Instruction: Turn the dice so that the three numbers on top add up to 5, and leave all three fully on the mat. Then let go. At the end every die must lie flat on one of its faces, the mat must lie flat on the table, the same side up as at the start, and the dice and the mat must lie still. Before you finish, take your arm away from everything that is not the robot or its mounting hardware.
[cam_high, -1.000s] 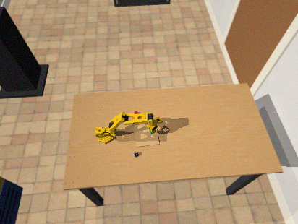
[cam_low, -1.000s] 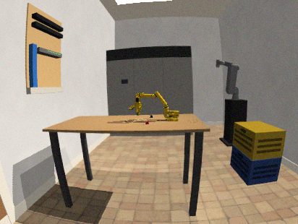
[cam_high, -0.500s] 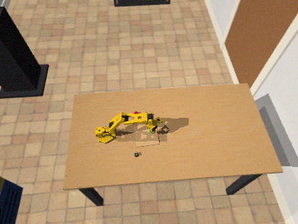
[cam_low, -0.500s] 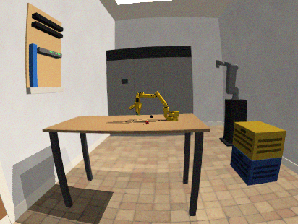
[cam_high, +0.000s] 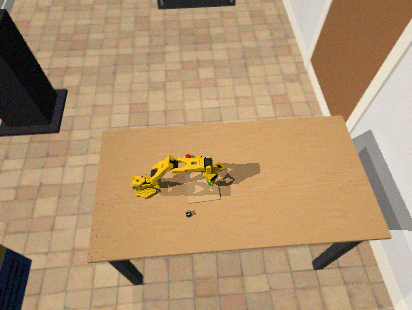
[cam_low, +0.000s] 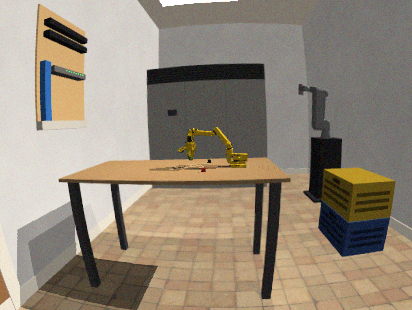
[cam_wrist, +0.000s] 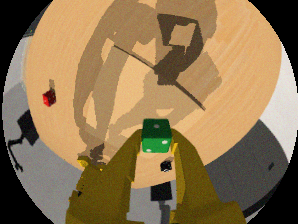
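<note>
Here the yellow arm's fingers are nearly closed, clamped on a small green cube die (cam_wrist: 156, 137) held above the wooden desk (cam_high: 300, 200). A red die (cam_wrist: 49, 99) and a black die (cam_high: 189, 213) lie on the desk, well apart.

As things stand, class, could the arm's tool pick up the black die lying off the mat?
Probably not yet. The tool is shut on the green die, held above the mat. The black die lies in the open near the arm's base, seemingly within reach once the tool is freed.
</note>
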